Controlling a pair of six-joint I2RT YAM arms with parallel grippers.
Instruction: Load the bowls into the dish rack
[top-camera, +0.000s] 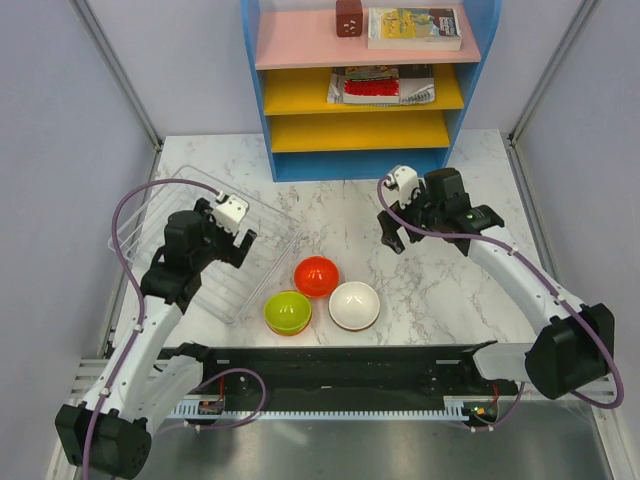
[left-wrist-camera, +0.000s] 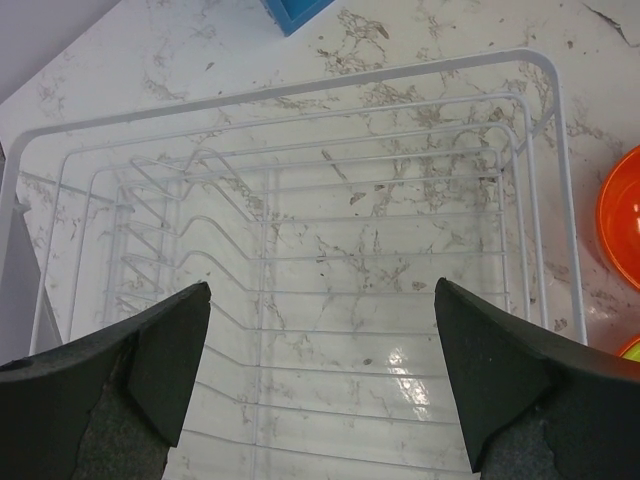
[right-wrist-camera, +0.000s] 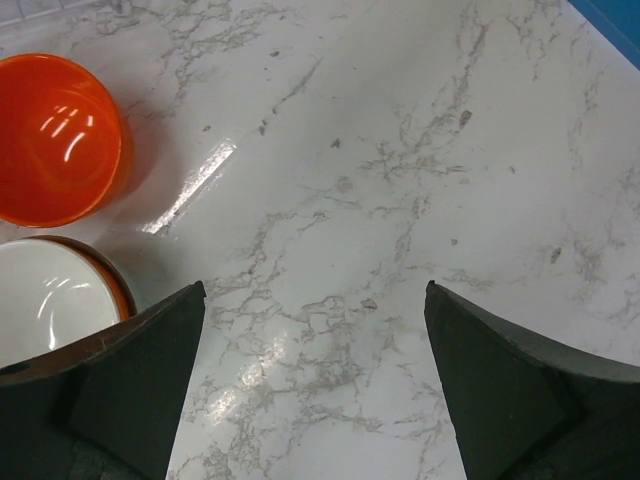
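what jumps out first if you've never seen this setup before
Glossy round plastic bowls cluster mid-way on the marble table: a red-orange bowl, and a lime green bowl and a white bowl, each sitting in another, orange bowl. Left of them sits the empty white wire dish rack, with the open left gripper above it; the open right gripper hangs over bare marble. At the back stands a blue shelf unit with pink and yellow shelves.

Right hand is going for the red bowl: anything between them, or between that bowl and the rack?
Nothing visible. Only bare marble table separates the open right hand from the red bowl, and that bowl from the dish rack. The left hand hangs open above the rack, though.
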